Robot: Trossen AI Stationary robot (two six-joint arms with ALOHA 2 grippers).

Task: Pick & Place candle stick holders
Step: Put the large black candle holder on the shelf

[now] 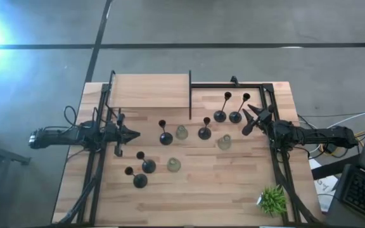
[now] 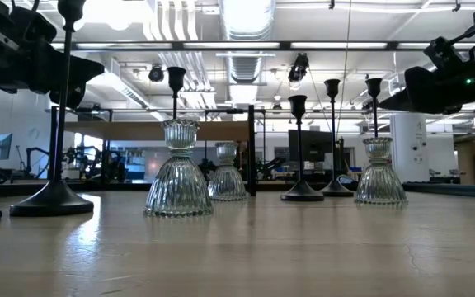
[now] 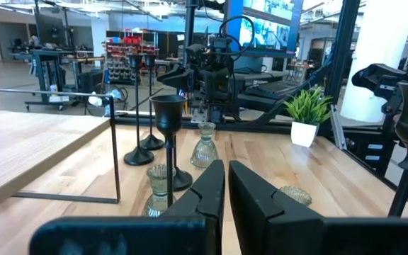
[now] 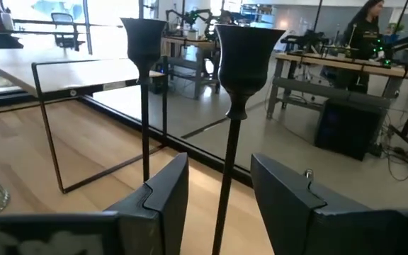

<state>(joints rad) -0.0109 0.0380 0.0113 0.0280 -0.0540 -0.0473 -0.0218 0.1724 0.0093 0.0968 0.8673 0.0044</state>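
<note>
1. Step in hand, my read: reaching in to grasp. The right pincer (image 4: pixel 218 191) stands spread, with the thin stem of a tall black metal candle stick holder (image 4: pixel 241 64) between its fingers (image 4: pixel 167 188) and no pad visibly touching it. Looks like a grasp being set up.
2. That holder stands upright on the light wooden tabletop (image 1: pixel 233 183) at the far right, touching or just beside a second tall black holder (image 1: pixel 220 115). From above, the right pincer sits close beside the pair.
3. Other holders are scattered mid-tabletop: more black stemmed ones (image 1: pixel 165 138) and three squat pale-green ribbed glass ones (image 2: pixel 178 186).
4. The left pincer (image 3: pixel 227 188) is clenched shut, holds nothing and waits at the left side of the tabletop.
5. Next move, I judge: move the right pincer forward and close it on the stem without toppling either tall holder, since both look tippy, then lift the held one.
</note>
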